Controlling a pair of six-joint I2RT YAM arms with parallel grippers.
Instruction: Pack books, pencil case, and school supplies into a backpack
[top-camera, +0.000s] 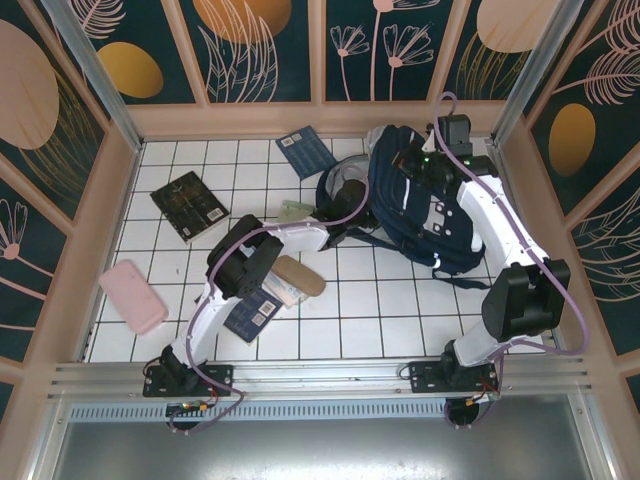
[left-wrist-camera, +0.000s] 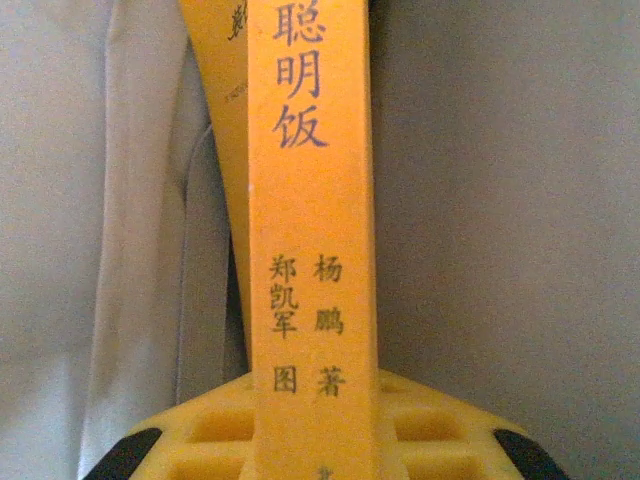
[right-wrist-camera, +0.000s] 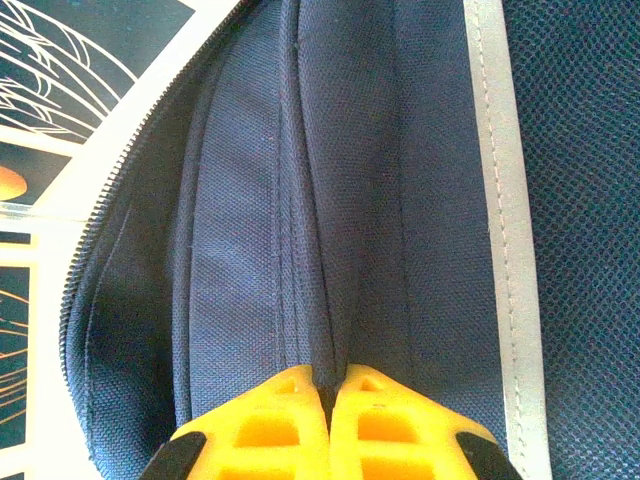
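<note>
We judge the packing barely begun: the left jaws pinch the yellow book (left-wrist-camera: 310, 200) at the mouth of the backpack (top-camera: 420, 215), and the right jaws pinch its fabric. The black book (top-camera: 190, 205), a navy book (top-camera: 305, 152) and the pink pencil case (top-camera: 133, 295) lie on the tabletop (top-camera: 400, 310).

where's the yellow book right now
Left wrist view: the yellow book stands clamped in the left gripper, grey fabric behind it. From the top, that gripper is at the backpack mouth.

Thin yellow book (left-wrist-camera: 312, 200) cut off at the top edge, title incomplete; left arm (top-camera: 208, 312) overlaps part of a dark navy book (top-camera: 243, 322).
</note>
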